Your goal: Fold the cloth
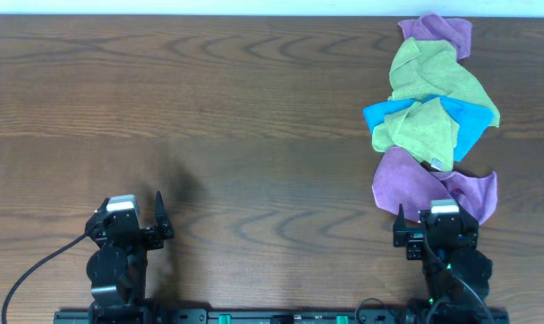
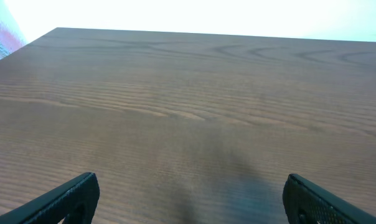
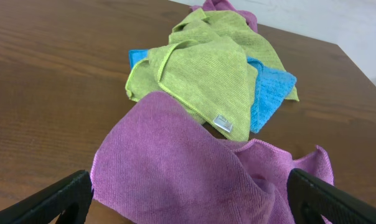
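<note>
1. Right gripper (image 3: 191,194): nearest my lens. I read its jaws as spread wide, with nothing gripped. It sits at the near edge of the cloth.
2. Table (image 1: 209,108): dark wood grain, carrying everything below.
3. The cloth (image 3: 175,168): lilac-purple, rumpled and unfolded. It lies at the near end of a heap on the right side of the table, directly ahead of the right gripper. Its far edge is tucked under a green corner.
4. Lime-green cloths: one (image 1: 421,126) lies just beyond the cloth with a small label at its corner, and another (image 1: 434,76) lies farther back.
5. Blue cloth (image 1: 470,121): sandwiched between the greens.
6. Second purple cloth (image 1: 443,31): at the far end of the heap, mostly covered.
7. Left gripper (image 2: 191,196): jaws wide apart over bare wood, well apart from the heap.
</note>
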{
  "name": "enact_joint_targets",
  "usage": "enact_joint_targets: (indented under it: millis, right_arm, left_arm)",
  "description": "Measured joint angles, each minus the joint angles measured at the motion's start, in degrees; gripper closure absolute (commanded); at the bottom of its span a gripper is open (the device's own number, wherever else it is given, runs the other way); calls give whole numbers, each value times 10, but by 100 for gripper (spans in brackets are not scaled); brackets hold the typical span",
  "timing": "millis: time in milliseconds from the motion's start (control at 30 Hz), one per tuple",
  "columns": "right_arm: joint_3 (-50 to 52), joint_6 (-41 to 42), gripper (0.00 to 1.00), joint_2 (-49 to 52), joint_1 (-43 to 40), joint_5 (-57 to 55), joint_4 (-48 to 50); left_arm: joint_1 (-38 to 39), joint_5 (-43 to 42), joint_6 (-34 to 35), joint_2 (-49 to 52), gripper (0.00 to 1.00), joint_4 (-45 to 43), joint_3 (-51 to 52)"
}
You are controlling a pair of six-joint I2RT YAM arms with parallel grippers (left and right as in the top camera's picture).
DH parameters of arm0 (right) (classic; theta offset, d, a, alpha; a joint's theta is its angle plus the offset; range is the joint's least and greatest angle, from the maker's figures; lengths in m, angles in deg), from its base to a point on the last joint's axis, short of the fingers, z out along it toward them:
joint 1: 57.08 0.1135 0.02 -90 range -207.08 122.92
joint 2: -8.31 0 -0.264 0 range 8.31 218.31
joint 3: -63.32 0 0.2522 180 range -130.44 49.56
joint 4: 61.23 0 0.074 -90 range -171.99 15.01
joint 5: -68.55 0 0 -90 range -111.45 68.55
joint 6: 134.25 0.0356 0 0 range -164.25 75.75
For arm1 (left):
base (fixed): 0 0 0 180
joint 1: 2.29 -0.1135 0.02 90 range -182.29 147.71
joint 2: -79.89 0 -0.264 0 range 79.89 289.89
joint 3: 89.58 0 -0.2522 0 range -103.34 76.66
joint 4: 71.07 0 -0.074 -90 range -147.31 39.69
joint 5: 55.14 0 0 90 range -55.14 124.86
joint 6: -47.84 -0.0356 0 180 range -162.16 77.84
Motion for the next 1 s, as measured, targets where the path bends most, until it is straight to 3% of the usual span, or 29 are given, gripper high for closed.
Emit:
enact_joint_targets:
  millis: [333, 567, 800, 1000]
  right_arm:
    - [3, 5, 1, 0, 0, 12, 47]
    - [1, 159, 1, 29, 0, -12, 194]
    - [-124, 216, 1, 274, 0, -37, 171]
    - [-289, 221, 1, 555, 0, -50, 51]
  left_arm:
    - [0, 0, 0, 0, 5, 0, 0]
    - [0, 0, 0, 0, 5, -1, 0]
    - [0, 2, 0, -2, 5, -2, 1]
    - [0, 2, 0, -2, 5, -3, 1]
